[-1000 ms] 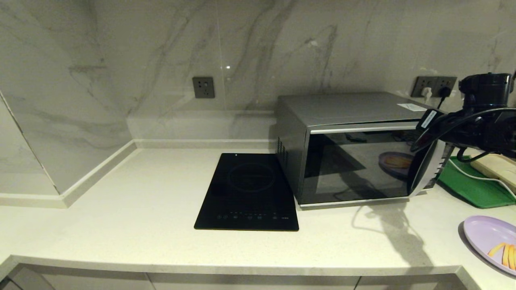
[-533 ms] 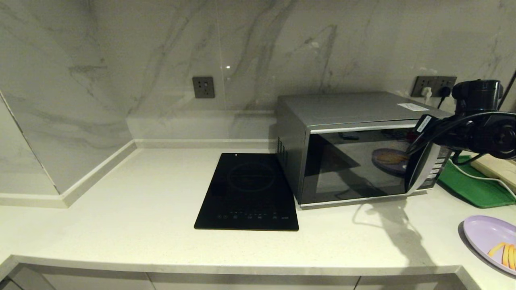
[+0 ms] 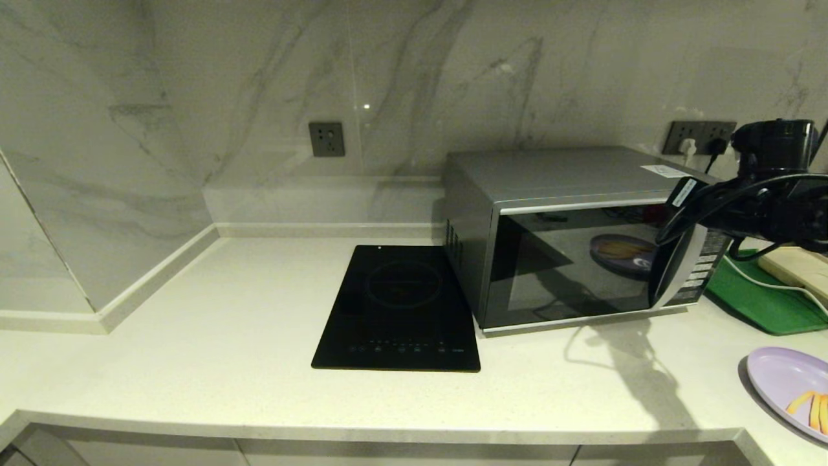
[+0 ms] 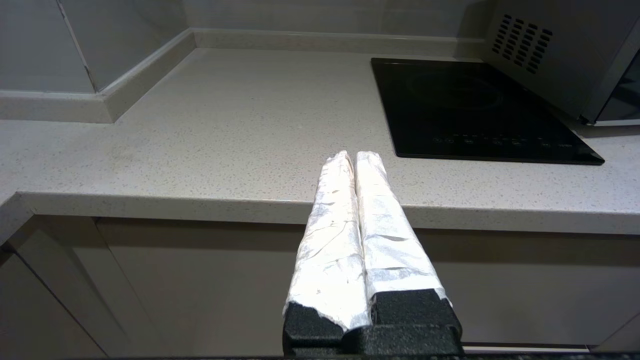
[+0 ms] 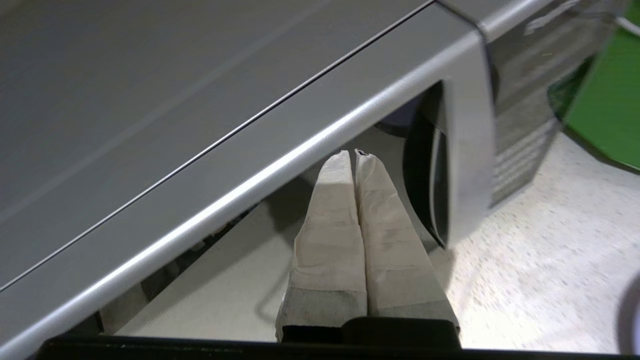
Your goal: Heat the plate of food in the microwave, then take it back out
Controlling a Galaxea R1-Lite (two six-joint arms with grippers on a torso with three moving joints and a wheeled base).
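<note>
Microwave (image 3: 569,239) handle (image 5: 467,150), right-wrist and head views

A: Where is the microwave (image 3: 569,239) sitting?
B: Right of centre in the head view, against the marble wall; silver-grey box, dark glass door (image 3: 572,259) facing forward and looking closed, curved silver handle (image 3: 676,268) at its right edge.
A: And the plate of food (image 3: 792,388)?
B: Lying flat at the lower right corner, partly cut off; lavender, carrying yellow-orange sticks (image 3: 812,406).
</note>
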